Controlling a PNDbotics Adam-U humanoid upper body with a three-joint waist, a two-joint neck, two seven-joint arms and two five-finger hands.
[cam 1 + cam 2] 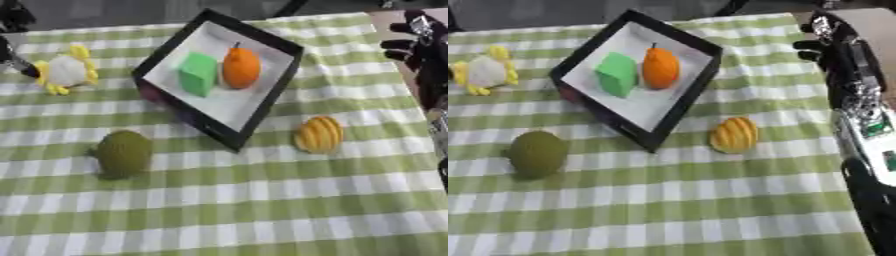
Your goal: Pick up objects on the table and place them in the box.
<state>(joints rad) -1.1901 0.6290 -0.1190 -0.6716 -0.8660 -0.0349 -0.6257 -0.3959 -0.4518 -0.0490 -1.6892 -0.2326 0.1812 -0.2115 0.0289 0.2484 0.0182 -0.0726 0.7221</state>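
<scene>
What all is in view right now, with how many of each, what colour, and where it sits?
Box: one, black rim with white inside, far centre of the table, set askew.
Green block: one, green, in the box, left of the orange.
Orange: one, orange, in the box, touching or nearly touching the block.
Ridged yellow-orange object: one, on the cloth right of the box.
Olive-green round object: one, on the cloth, near left.
White and yellow toy: one, far left.
Tablecloth: one, green and white checked.
Right hand: one, black, far right, fingers open, holding nothing.
</scene>
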